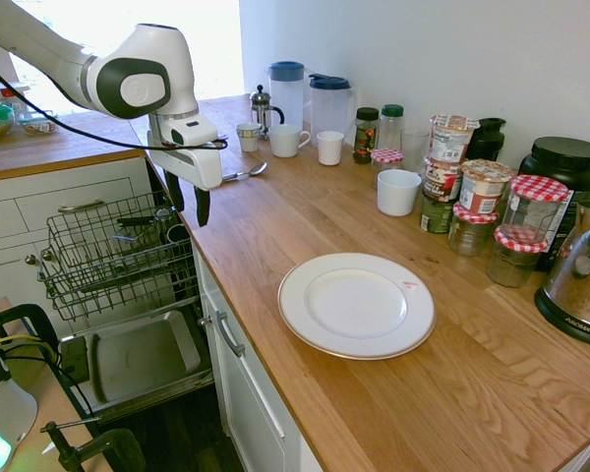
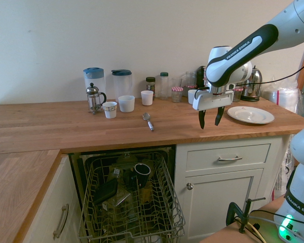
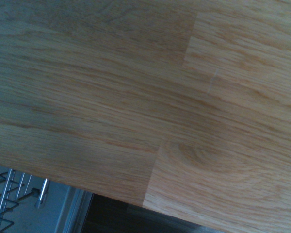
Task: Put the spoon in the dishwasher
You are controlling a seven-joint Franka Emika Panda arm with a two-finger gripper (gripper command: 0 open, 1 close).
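The silver spoon [image 2: 147, 120] lies on the wooden counter in front of the cups; in the first exterior view the spoon [image 1: 246, 173] peeks out just behind the gripper's hand. My gripper [image 2: 210, 118] hangs open above the counter's front edge, to the right of the spoon and apart from it, holding nothing. The same gripper [image 1: 189, 204] shows two dark fingers pointing down. The dishwasher [image 2: 131, 202] is open below the counter, its wire rack [image 1: 108, 256] pulled out with a dark cup and dark items inside. Only counter wood and a bit of rack fill the wrist view.
A white plate [image 1: 356, 304] sits on the counter. Cups [image 2: 126, 103], a French press [image 2: 93, 98], two jugs [image 1: 331, 103], jars [image 1: 477, 202] and a kettle [image 1: 582, 280] line the wall. White drawers with metal handles [image 2: 228, 158] stand beside the dishwasher.
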